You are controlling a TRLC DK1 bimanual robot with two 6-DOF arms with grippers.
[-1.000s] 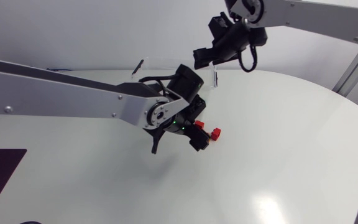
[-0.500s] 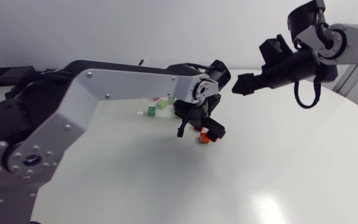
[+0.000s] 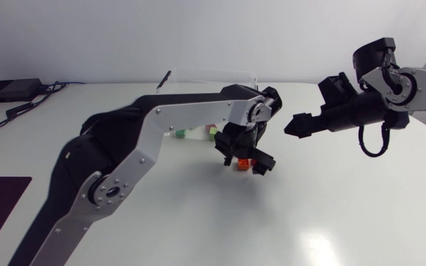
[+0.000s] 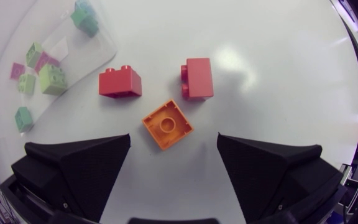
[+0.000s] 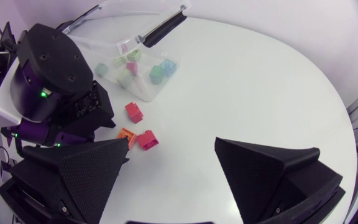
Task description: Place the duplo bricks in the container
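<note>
Three loose bricks lie on the white table: an orange brick (image 4: 168,124) and two red bricks (image 4: 120,82) (image 4: 197,78). My left gripper (image 4: 173,140) hangs open just above them, with the orange brick between and slightly ahead of its fingertips, touching neither. In the head view the left gripper (image 3: 242,159) partly hides the orange brick (image 3: 243,164). The clear container (image 4: 98,46) holds several green and pink bricks beside the red ones. My right gripper (image 3: 294,124) is open in the air to the right, holding nothing.
The clear container (image 3: 198,72) stands at the back of the table, behind my left gripper, with green bricks (image 3: 180,134) showing through its wall. In the right wrist view the left arm's wrist (image 5: 51,68) sits to the left of the container (image 5: 143,78).
My right gripper has swung away from above the container to the right and lower, and its jaws have widened. My left gripper stays open over the red and orange bricks.
</note>
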